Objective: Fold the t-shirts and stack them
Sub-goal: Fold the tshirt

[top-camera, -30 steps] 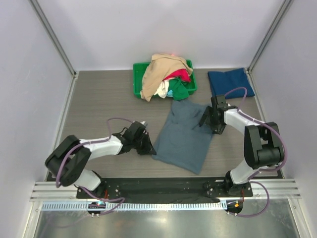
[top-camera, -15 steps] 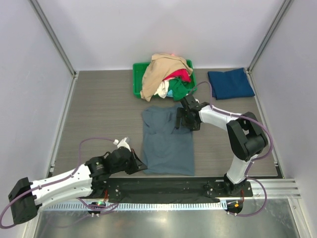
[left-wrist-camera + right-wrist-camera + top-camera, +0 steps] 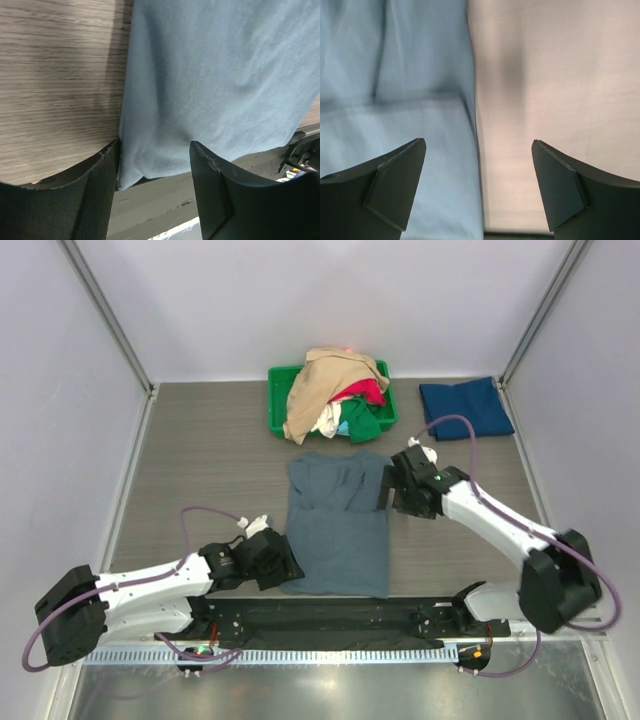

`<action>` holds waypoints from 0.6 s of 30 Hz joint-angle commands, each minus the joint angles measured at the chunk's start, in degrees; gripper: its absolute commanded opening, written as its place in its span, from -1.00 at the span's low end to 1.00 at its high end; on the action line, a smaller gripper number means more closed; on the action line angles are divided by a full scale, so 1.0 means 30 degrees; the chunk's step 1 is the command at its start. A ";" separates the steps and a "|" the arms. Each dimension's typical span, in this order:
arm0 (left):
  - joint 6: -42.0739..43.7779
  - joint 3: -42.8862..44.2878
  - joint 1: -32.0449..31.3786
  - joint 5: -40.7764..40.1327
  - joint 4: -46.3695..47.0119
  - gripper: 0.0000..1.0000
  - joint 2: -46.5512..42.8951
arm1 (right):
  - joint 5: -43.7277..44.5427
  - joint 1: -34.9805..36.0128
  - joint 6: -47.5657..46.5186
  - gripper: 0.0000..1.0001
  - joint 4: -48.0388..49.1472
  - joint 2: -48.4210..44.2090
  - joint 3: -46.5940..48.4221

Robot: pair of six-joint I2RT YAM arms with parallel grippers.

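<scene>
Top view: 1 grey-blue shirt [image 3: 337, 535] lies flat on the bench [image 3: 210, 460], folded into a long rectangle. The left jaws sit at its near left corner, the right jaws at its far right edge. 1 folded navy shirt [image 3: 465, 408] lies at the far right. A green bin [image 3: 278, 400] holds a heap of shirts [image 3: 335, 390].

Left wrist view: jaws apart, straddling the grey-blue shirt's corner, not pinching it.

Right wrist view: jaws wide apart over the shirt's edge, holding nothing.
</scene>
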 commanded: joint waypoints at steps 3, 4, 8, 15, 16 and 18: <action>0.0459 0.0132 -0.0084 -0.0154 0.0558 0.19 0.0237 | -0.1433 0.2242 0.4177 0.86 -0.0620 -0.4785 -0.4713; 0.0459 0.0132 -0.0084 -0.0095 0.0588 0.18 0.0237 | -0.1522 0.2657 0.4617 0.85 -0.0561 -0.5314 -0.5329; 0.0430 0.0103 -0.0084 -0.0036 0.0560 0.16 0.0149 | -0.2310 0.4299 0.6902 0.71 -0.0036 -0.7833 -0.9044; 0.0107 -0.0161 -0.0084 0.0052 0.0531 0.15 -0.0348 | -0.2667 0.7607 1.0565 0.48 0.0348 -1.0854 -1.1399; 0.0078 -0.0190 -0.0084 0.0052 0.0443 0.15 -0.0494 | -0.2607 0.8512 1.1439 0.44 0.0406 -1.1088 -1.1516; -0.0010 -0.0337 -0.0084 0.0023 0.0297 0.15 -0.0611 | -0.2287 0.9600 1.2264 0.41 0.0611 -1.1179 -1.1721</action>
